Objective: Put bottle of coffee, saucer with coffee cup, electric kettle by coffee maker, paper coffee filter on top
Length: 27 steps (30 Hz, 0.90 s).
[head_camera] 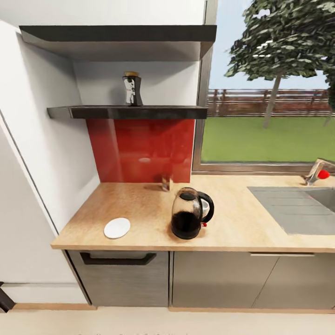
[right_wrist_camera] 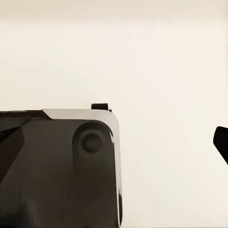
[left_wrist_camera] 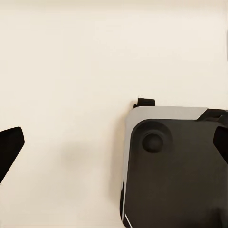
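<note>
The counter [head_camera: 139, 204] stretches wide in front of me, light wood over dark grey cabinet fronts, with a sink sunk into its far right end. Above its left part hangs the kitchen shelf [head_camera: 153, 112], a thin dark slab over a red backsplash [head_camera: 139, 149]. I judge the task barely begun. The electric kettle [head_camera: 188, 219] stands upright near the front edge of the counter, dark liquid showing through the glass, its handle turned to the right. The saucer [head_camera: 117, 228] lies flat well to the kettle's left, bare, with no cup on it. The bottle of coffee [head_camera: 132, 89] stands up on the shelf, so it has yet to come down. A small tan thing against the backsplash, just behind the kettle, may be the paper coffee filter [head_camera: 166, 182]; it is too small to be sure. Left to do, as I see it: nearly everything.

My arms hang low at my sides. Each wrist camera looks down past my own base at pale floor [left_wrist_camera: 66, 71]. A dark fingertip of my left hand [left_wrist_camera: 9, 147] shows, and one of my right hand [right_wrist_camera: 222, 142], each with nothing near it; how wide either hand gapes I cannot tell.
</note>
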Available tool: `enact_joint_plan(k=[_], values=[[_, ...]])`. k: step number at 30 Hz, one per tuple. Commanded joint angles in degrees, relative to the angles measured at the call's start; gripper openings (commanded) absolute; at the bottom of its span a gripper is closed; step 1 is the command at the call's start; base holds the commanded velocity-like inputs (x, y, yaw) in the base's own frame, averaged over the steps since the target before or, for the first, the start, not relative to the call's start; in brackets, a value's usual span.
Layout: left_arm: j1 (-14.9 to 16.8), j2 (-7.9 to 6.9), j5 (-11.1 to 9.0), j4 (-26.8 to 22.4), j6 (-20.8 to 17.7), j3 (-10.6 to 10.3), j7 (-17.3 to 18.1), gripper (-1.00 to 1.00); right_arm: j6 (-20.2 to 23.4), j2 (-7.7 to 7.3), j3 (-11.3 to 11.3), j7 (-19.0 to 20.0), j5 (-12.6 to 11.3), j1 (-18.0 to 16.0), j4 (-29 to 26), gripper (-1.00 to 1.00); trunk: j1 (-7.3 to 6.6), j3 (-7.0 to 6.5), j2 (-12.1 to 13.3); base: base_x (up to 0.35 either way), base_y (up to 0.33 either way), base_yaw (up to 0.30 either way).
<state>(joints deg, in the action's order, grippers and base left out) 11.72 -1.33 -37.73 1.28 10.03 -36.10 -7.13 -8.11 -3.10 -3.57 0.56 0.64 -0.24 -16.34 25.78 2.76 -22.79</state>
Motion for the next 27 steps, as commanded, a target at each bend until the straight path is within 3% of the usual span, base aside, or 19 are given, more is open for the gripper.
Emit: enact_joint_plan(k=[1,5,9,18,19,21,27], values=[[0.1,0.04,-0.3,0.1,0.2,-0.5,-0.1,1.0,-0.2,0.03,-0.2,0.0,0.1,0.0,0.0,1.0,0.01,0.12,-0.1,-0.268,0.0,-0.122],[0.1,0.09,-0.3,0.1,0.3,-0.5,-0.1,1.0,-0.2,0.02,-0.2,0.0,1.5,0.0,0.0,1.0,0.01,0.12,-0.1,-0.141,0.0,-0.045],[0.1,0.2,0.0,0.0,0.3,-0.6,-0.1,1.0,-0.2,0.03,-0.3,-0.1,6.3,0.0,0.0,1.0,0.01,0.12,-0.1,-0.023,0.0,-0.007],[0.7,-0.24,0.4,-2.0,1.9,-1.0,0.0,1.0,-0.3,0.09,-0.6,-0.2,7.4,0.0,0.0,1.0,0.01,0.12,-0.1,-0.002,0.0,-0.001],[0.8,-0.36,0.5,-3.1,3.7,-1.0,0.0,1.0,-0.3,0.1,-0.6,-0.2,7.4,0.0,0.0,1.0,0.01,0.12,-0.1,0.0,0.0,0.0],[1.0,-0.61,0.5,-6.7,12.2,-0.9,0.1,1.0,-0.3,0.17,-0.6,-0.2,7.4,0.0,0.0,1.0,0.01,0.12,-0.1,0.0,0.0,-0.036],[2.5,-0.99,0.6,-13.9,25.9,-0.7,0.0,1.0,-0.3,0.2,-0.6,-0.2,7.4,0.0,0.0,1.0,0.01,0.12,-0.1,0.0,0.0,-0.079]])
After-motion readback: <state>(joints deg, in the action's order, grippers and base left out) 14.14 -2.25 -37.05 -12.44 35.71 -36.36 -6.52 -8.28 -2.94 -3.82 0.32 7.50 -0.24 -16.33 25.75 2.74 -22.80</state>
